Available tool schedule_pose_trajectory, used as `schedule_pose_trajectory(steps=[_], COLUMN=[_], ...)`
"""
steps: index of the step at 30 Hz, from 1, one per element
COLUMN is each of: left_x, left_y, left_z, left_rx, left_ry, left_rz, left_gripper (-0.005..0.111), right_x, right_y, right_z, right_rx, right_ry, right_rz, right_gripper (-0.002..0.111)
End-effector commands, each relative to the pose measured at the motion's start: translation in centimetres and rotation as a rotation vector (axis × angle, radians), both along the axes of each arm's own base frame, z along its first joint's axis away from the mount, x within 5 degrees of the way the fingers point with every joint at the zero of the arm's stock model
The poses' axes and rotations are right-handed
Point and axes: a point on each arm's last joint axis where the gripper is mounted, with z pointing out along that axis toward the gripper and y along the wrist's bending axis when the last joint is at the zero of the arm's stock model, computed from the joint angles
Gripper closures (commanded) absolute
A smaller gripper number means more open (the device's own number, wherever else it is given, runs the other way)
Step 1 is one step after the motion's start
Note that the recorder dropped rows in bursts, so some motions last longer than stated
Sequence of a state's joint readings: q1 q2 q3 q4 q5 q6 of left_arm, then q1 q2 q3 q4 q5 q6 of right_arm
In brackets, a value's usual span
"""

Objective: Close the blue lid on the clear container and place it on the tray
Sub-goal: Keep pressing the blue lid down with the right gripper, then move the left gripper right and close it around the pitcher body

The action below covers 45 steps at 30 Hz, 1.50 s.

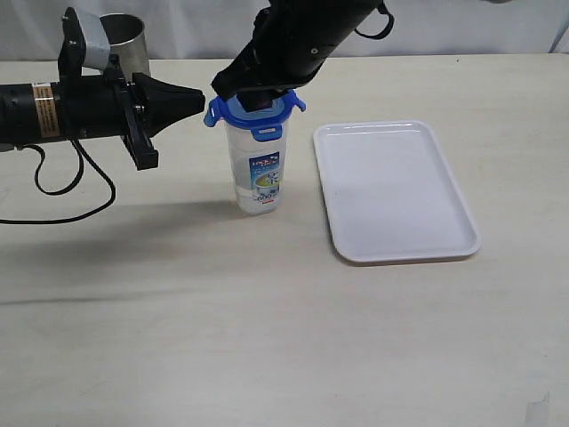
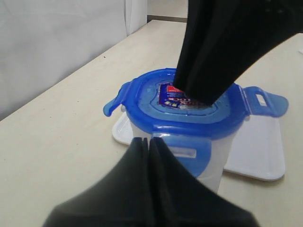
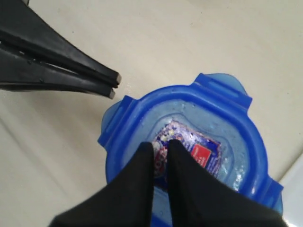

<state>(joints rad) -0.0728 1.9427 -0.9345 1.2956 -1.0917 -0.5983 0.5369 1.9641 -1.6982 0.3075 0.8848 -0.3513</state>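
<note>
The clear container stands upright on the table, left of the tray. The blue lid sits on its mouth; two side flaps stick out and one flap hangs down. My right gripper comes down from above, its tips on the lid's sticker, nearly together with nothing between them. My left gripper lies level, shut and empty, its tip just short of the lid's rim, apart from it in the right wrist view.
A steel cup stands at the back left behind my left arm. A black cable loops on the table under that arm. The white tray holds nothing.
</note>
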Motion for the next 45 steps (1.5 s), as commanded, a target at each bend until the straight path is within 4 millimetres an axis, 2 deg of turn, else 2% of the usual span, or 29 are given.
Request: schedule_pose_trajectory(steps=[1, 9, 13, 17, 20, 24, 27, 30, 36, 41, 45], left_x=[0.0, 0.1, 0.3, 0.0, -0.1, -0.2, 0.0, -0.1, -0.5, -0.4, -0.3], left_y=[-0.2, 0.0, 1.6, 3.5, 3.6, 2.2, 1.1, 0.3, -1.5, -3.6, -4.7], left_z=[0.0, -0.3, -0.4, -0.3, -0.7, -3.1, -5.6, -7.2, -8.5, -9.2, -9.0], left_rx=[-0.016, 0.015, -0.003, -0.011, -0.003, 0.031, 0.097, 0.118, 0.048, 0.034, 0.017], left_ry=[0.011, 0.02, 0.07, 0.078, 0.103, 0.125, 0.093, 0.078, 0.036, 0.0, -0.009], left_rz=[0.005, 0.022, 0.055, 0.024, 0.003, -0.044, -0.039, -0.053, -0.095, -0.046, -0.012], left_gripper=[0.107, 0.107, 0.106, 0.088, 0.065, 0.035, 0.024, 0.022, 0.022, 0.022, 0.022], right_x=[0.3, 0.3, 0.3, 0.3, 0.3, 0.3, 0.3, 0.2, 0.2, 0.2, 0.1], right_y=[0.2, 0.1, 0.0, 0.0, 0.0, 0.0, 0.0, 0.0, 0.0, 0.0, -0.1], right_z=[-2.3, -2.4, -2.4, -2.4, -2.4, -2.4, -2.4, -2.5, -2.5, -2.5, -2.5], right_rx=[-0.049, -0.058, -0.074, -0.074, -0.075, -0.076, -0.077, -0.08, -0.08, -0.08, -0.083], right_ry=[0.059, 0.061, 0.052, 0.052, 0.05, 0.052, 0.055, 0.061, 0.061, 0.064, 0.07], right_rz=[0.011, 0.02, 0.024, 0.024, 0.027, 0.028, 0.029, 0.031, 0.031, 0.028, 0.03], right_gripper=[0.097, 0.097, 0.097, 0.097, 0.097, 0.097, 0.097, 0.097, 0.097, 0.097, 0.097])
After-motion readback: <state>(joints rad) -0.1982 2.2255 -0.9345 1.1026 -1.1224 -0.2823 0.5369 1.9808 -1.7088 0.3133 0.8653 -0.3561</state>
